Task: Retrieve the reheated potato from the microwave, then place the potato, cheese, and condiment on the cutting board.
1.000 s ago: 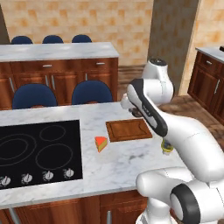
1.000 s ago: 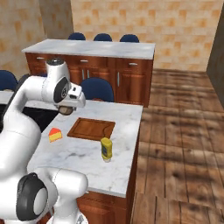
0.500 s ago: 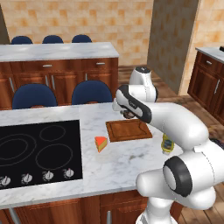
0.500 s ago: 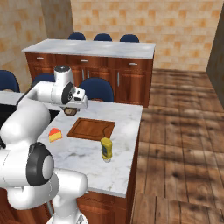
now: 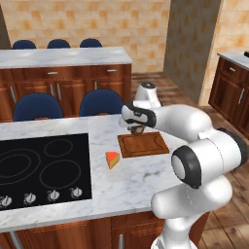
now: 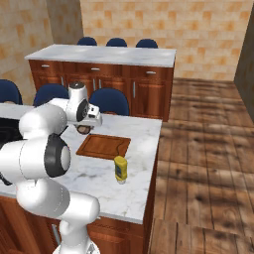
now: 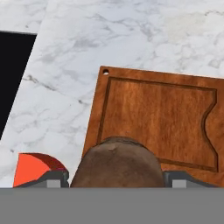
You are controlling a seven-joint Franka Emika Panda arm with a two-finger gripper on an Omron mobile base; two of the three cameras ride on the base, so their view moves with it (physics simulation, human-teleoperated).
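My gripper (image 5: 137, 129) is shut on the potato (image 5: 138, 130), a dark brown rough lump, and holds it just above the far left corner of the cutting board (image 5: 148, 146). In the hand view the potato (image 7: 116, 162) sits between my two fingertips (image 7: 51, 179), with the reddish-brown cutting board (image 7: 166, 109) below it. The cheese (image 5: 112, 159) lies on the marble left of the board, and its wedge (image 7: 30, 168) shows beside my finger. The yellow condiment (image 6: 120, 169) stands upright on the counter near the board's (image 6: 106, 147) front right corner. The microwave is out of view.
A black glass cooktop (image 5: 44, 165) with knobs fills the counter's left part. Blue chairs (image 5: 39, 105) stand behind the island, and a second counter (image 5: 63, 56) runs along the back. The island's right edge (image 6: 155, 163) drops to a wooden floor.
The hand has carried the potato a little left and lower over the board's far left corner, and the arm's elbow has swung up. Cheese, condiment and board have stayed put.
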